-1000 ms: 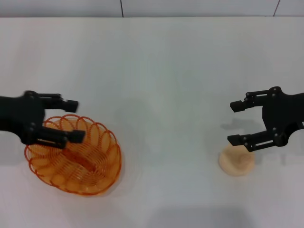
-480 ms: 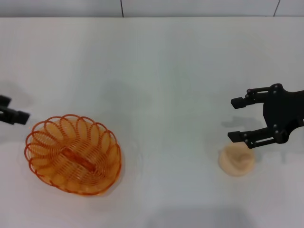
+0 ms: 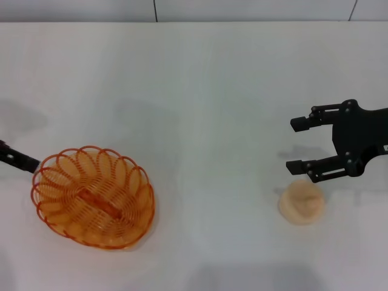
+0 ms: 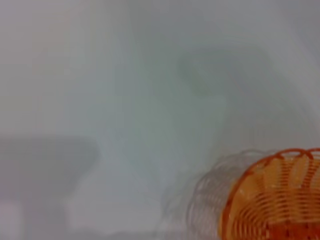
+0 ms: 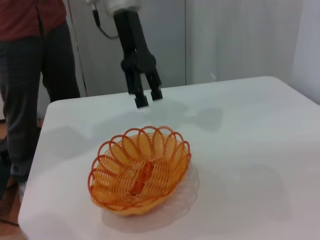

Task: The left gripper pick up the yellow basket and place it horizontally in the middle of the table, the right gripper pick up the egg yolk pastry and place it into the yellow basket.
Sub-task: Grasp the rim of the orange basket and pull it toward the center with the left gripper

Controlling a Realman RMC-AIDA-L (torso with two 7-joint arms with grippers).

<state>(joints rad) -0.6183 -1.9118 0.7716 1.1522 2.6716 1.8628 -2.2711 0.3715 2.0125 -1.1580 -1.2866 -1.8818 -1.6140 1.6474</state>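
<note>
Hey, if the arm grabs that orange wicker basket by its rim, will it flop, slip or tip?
The yellow basket is woven wicker, so probably light and fairly stiff. Its looped rim offers holds, though thin wicker may slip between the left end effector's fingers. Held by one edge, the wide oval would likely hang tilted.

White table (image 3: 212, 79): yellow basket (image 3: 93, 196) left, egg yolk pastry (image 3: 301, 202) right.
</note>
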